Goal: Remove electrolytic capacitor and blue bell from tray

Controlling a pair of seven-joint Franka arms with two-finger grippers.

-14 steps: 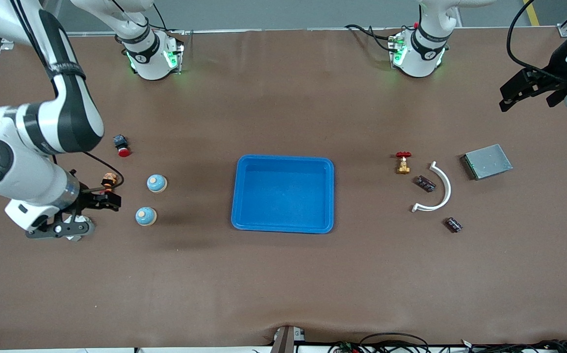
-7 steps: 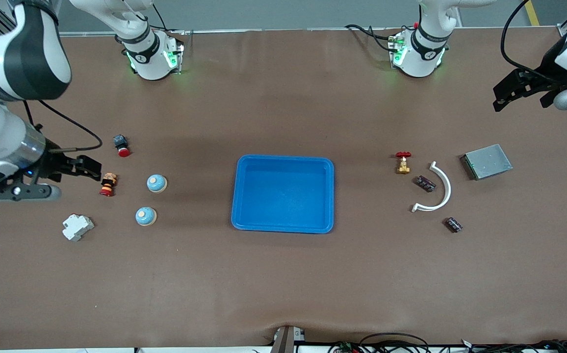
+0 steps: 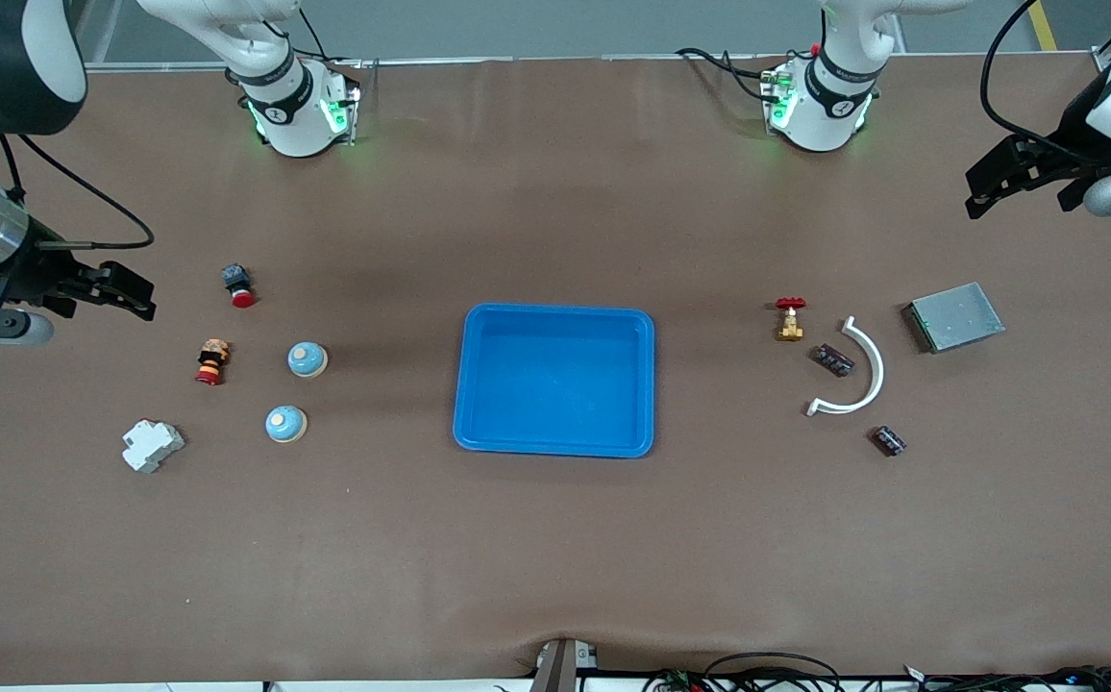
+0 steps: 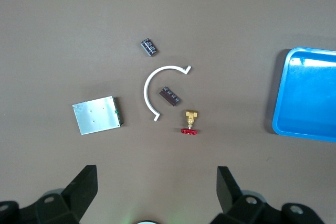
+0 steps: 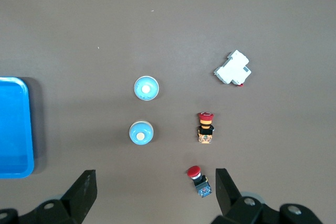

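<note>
Two blue dome bells stand toward the right arm's end of the table, one [image 3: 307,359] farther from the front camera than the other [image 3: 285,424]; both show in the right wrist view [image 5: 140,132] [image 5: 146,88]. Two dark capacitors [image 3: 833,359] [image 3: 888,441] lie toward the left arm's end, also in the left wrist view [image 4: 170,96] [image 4: 149,46]. An empty blue tray [image 3: 555,309] sits mid-table. My right gripper [image 3: 133,293] [image 5: 155,187] is open and empty, up over the table's end. My left gripper [image 3: 1026,183] [image 4: 157,184] is open and empty, up over its end.
Near the bells are a blue and red toy figure [image 3: 238,285], an orange and red toy figure and a white breaker [image 3: 152,446]. Near the capacitors are a brass valve with a red handle [image 3: 789,318], a white arc [image 3: 861,370] and a metal box [image 3: 954,316].
My right gripper has risen from over the white breaker and drawn back toward the table's end, uncovering the breaker and the orange toy figure. My left gripper has shifted slightly.
</note>
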